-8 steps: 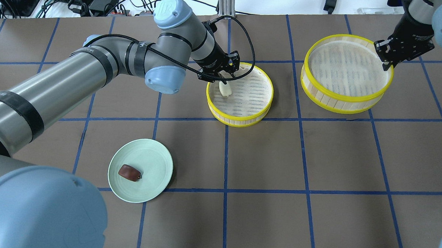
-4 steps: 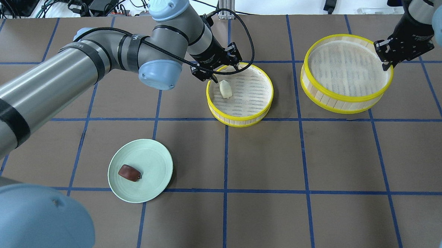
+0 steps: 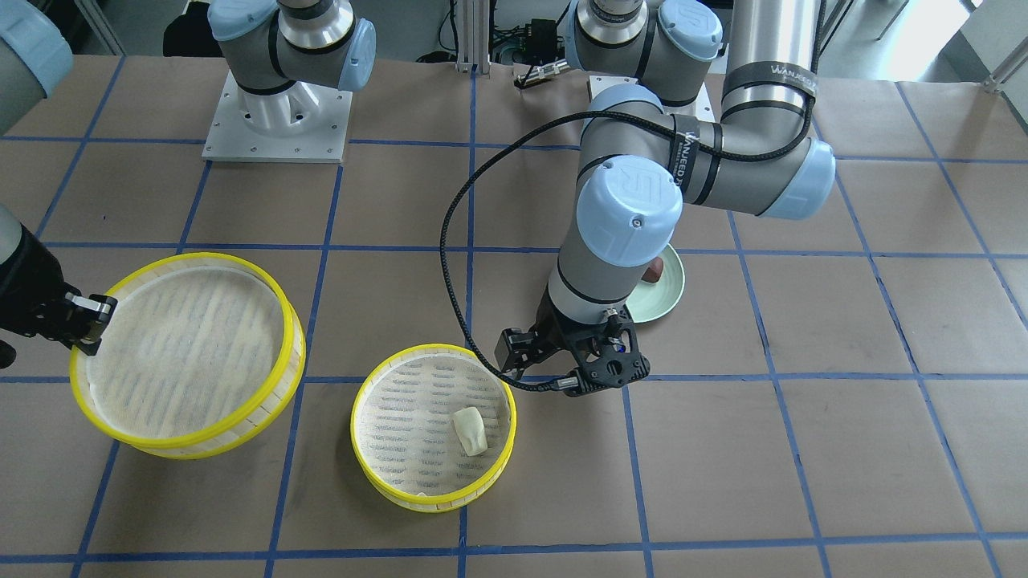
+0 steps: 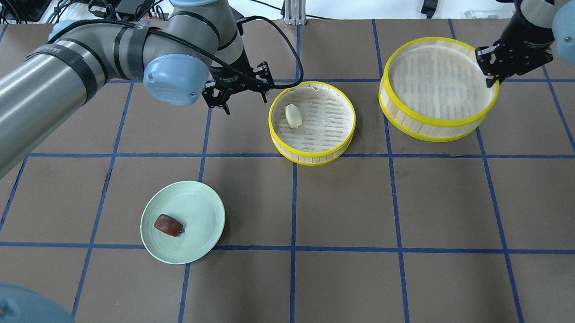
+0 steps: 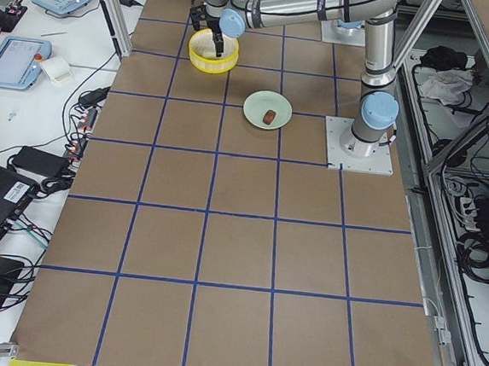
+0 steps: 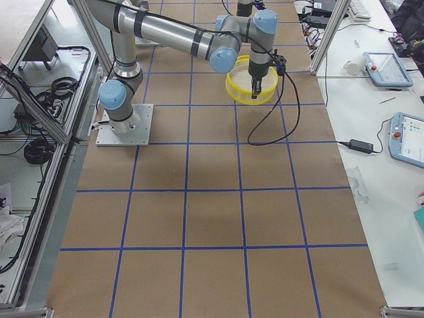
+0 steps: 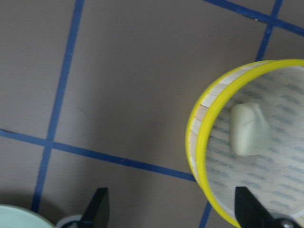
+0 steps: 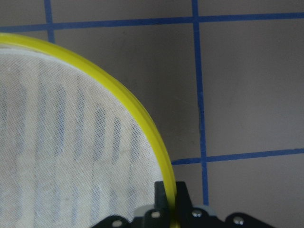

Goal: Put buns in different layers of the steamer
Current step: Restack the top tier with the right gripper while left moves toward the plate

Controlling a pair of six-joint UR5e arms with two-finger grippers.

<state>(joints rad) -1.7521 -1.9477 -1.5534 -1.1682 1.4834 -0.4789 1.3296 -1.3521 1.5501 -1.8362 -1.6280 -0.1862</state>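
Note:
The cream-white bun lies inside the smaller steamer layer at mid-table; it also shows in the front view and the left wrist view. My left gripper is open and empty, just left of that layer, above the table. The dark reddish-brown bun sits on the pale green plate. My right gripper is shut on the far right rim of the second steamer layer, which is empty. The wrist view shows its fingers pinching the yellow rim.
The brown table has blue tape grid lines. The left arm's black cable loops above the table beside the smaller layer. In the front view the left arm hides part of the plate. Cables and electronics lie beyond the far edge.
My left gripper let go of the cream bun in the smaller layer and drew back to the left, outside its rim. My right gripper shifted the second layer slightly left.

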